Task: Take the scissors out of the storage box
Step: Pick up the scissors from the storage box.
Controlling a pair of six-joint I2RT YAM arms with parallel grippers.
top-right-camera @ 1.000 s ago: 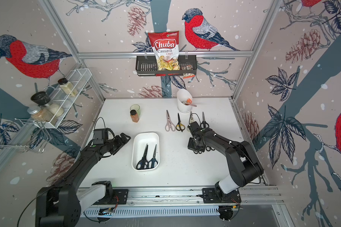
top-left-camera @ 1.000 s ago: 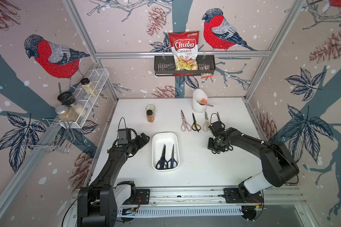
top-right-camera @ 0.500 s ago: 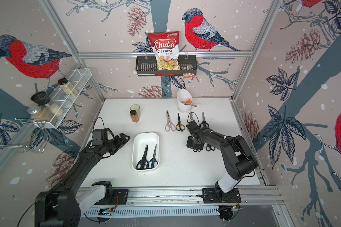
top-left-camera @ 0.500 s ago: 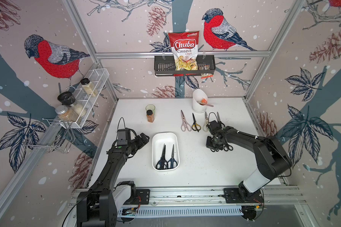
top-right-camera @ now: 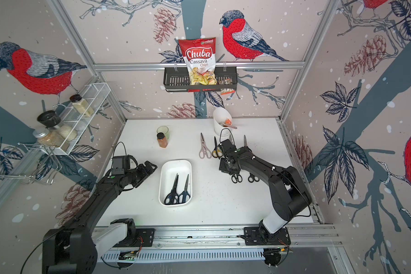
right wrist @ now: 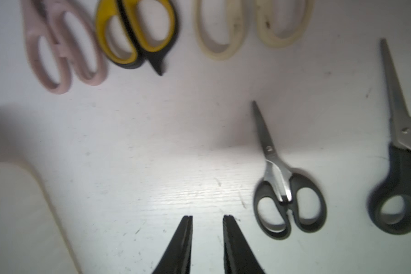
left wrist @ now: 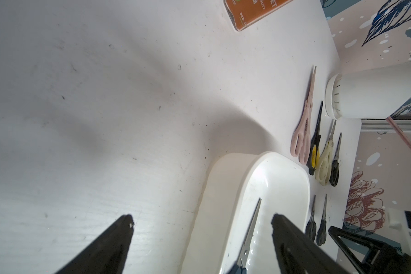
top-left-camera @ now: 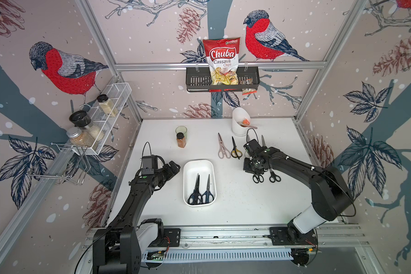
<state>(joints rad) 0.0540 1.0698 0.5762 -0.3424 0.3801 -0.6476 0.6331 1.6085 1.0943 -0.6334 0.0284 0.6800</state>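
The white storage box (top-left-camera: 198,162) (top-right-camera: 176,162) sits mid-table with two scissors in it, one black-handled (top-left-camera: 195,193) and one dark blue (top-left-camera: 208,191). My left gripper (top-left-camera: 175,166) (left wrist: 202,217) hovers wide open at the box's left far corner, holding nothing. My right gripper (top-left-camera: 249,167) (right wrist: 208,217) points down at bare table with its jaws a little apart and empty. Just beside it lies a small black pair of scissors (right wrist: 285,189) (top-left-camera: 257,178), apart from the fingers. Another black pair (right wrist: 401,166) (top-left-camera: 274,176) lies further right.
Pinkish scissors (top-left-camera: 222,148), black-and-yellow scissors (top-left-camera: 235,150) and a cream pair (right wrist: 247,28) lie in a row behind the right gripper. A tall white holder (top-left-camera: 239,123) stands at the back, and a spice jar (top-left-camera: 180,140) and a glass (top-left-camera: 181,131) at the back left.
My right gripper's jaws have parted and it has shifted a little left, off the small black scissors, which now lie free on the table. The left arm has not moved.
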